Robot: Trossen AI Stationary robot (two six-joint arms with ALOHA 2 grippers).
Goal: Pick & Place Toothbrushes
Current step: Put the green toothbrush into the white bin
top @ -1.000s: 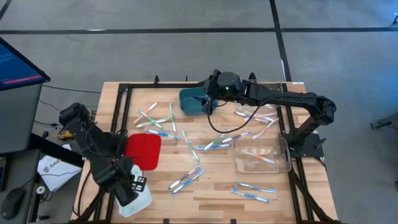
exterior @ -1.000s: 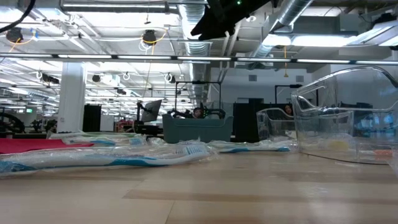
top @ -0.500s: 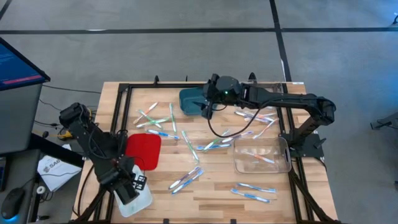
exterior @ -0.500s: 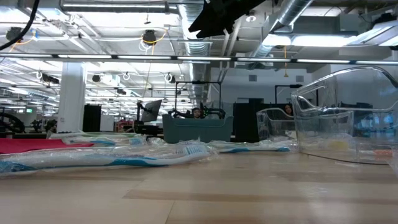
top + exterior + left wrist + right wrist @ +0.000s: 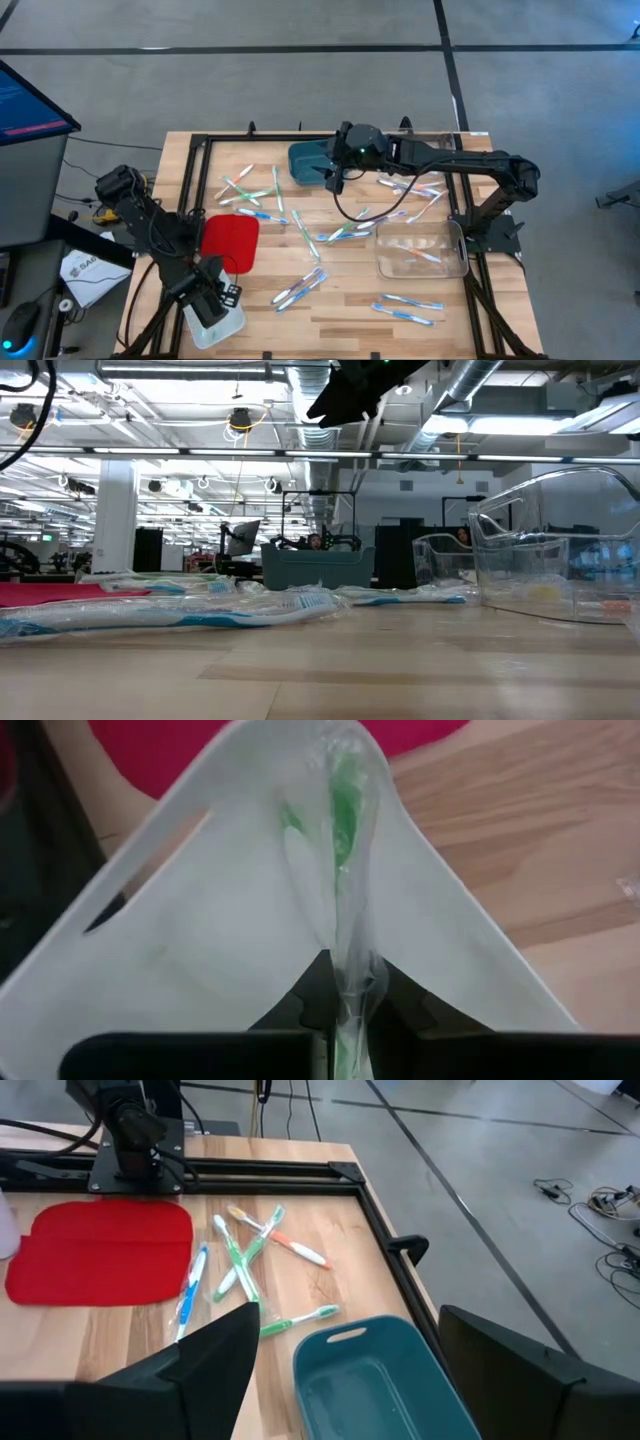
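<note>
Grey concrete floor surrounds my wooden bench point(image 5: 340, 300), which carries a black frame, and the low view looks past it into a big open hall with ceiling pipes and lamps. On the bench lie a red mat point(image 5: 230, 240), a teal bin point(image 5: 305, 160), a clear bin point(image 5: 420, 250) and a white tray point(image 5: 225, 325) at the near left corner.

My left claw point(image 5: 330, 1020) hangs over the white tray, pinched shut on a green toothbrush point(image 5: 345, 840) in a clear wrapper; its long axis runs straight out from my fingers, pointing toward the tray's far rim and the red mat beyond.

My right claw point(image 5: 345, 1370) hovers over the teal bin with its fingers spread wide, holding nothing.

Other toothbrushes point(image 5: 345, 230) lie scattered flat across the bench at mixed angles, several crossing each other beside the teal bin.
</note>
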